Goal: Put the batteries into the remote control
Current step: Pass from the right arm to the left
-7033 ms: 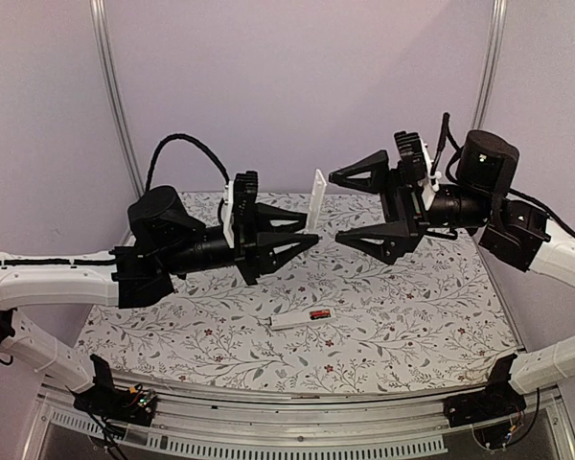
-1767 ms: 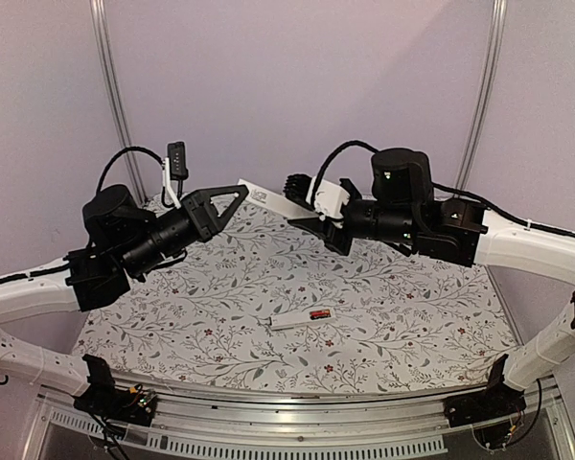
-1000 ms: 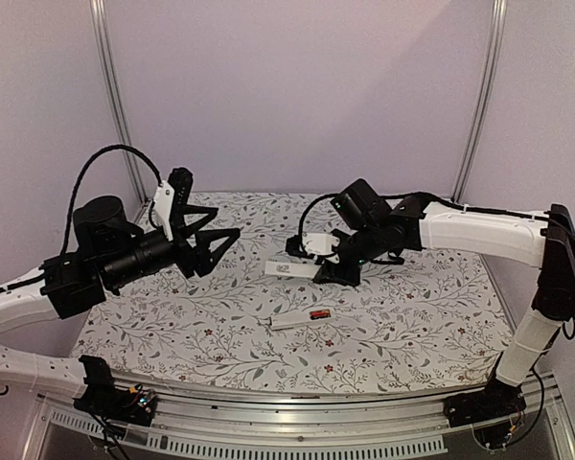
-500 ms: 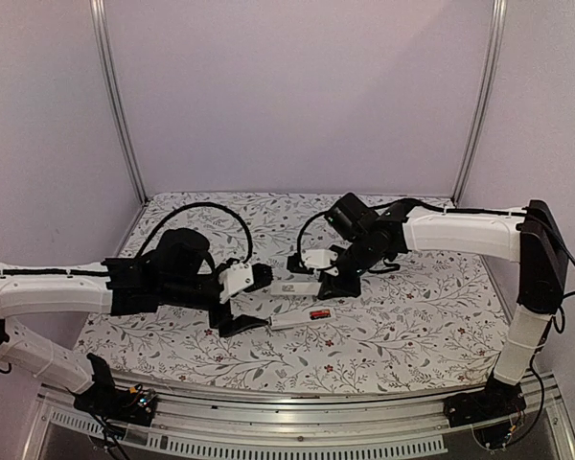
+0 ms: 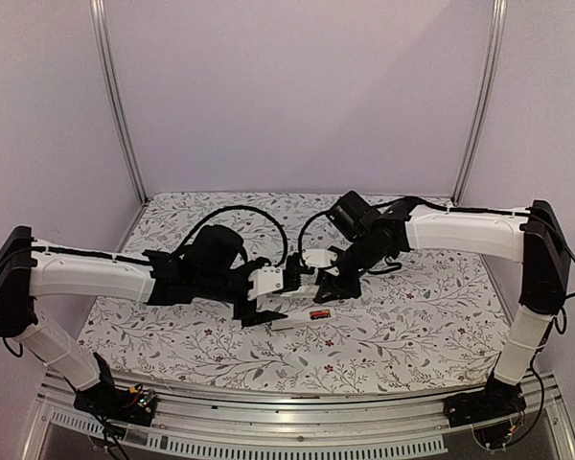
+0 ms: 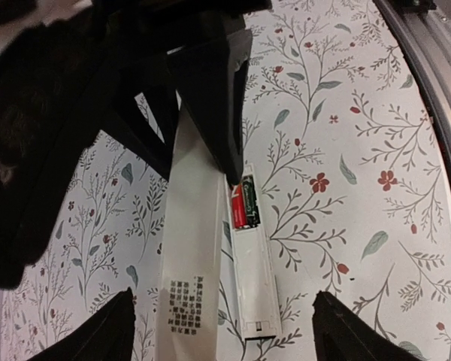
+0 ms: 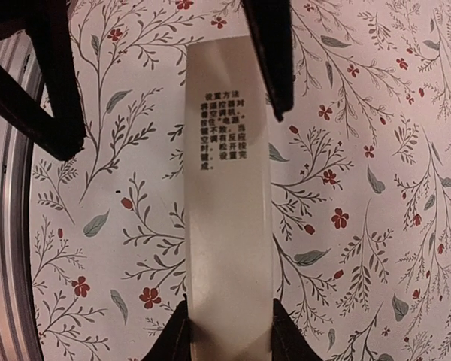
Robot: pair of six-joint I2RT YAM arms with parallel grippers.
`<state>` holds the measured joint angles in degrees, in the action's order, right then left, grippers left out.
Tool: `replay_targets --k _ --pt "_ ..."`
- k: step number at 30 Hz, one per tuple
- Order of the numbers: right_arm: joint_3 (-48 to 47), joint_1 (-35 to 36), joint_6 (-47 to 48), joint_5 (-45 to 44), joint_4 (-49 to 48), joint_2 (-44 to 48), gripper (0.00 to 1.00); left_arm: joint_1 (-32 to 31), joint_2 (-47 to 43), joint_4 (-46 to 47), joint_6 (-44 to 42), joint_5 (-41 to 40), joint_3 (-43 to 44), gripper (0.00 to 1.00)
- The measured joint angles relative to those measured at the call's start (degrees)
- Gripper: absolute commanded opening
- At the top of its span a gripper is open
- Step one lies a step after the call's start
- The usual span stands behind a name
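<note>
The right claw (image 7: 229, 335) clamps the cover strip (image 7: 229, 188) beside the remote control (image 6: 253, 282), batteries (image 6: 243, 204) seated, and the left claw (image 6: 224, 320) straddles its far end wide open, likely to help close up.

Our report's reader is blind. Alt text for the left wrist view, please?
The right tool grips a long white remote control cover with printed text over a floral tablecloth. Beside it lies a narrower white piece holding batteries.
</note>
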<state>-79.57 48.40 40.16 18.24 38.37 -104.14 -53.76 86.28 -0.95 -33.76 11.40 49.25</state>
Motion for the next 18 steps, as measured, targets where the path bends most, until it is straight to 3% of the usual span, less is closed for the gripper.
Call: replay_targets --k 18 --pt "0.0 0.0 0.6 3.4 0.6 4.5 0.07 1.2 0.6 1.2 2.0 -0.4 0.9 0.45"
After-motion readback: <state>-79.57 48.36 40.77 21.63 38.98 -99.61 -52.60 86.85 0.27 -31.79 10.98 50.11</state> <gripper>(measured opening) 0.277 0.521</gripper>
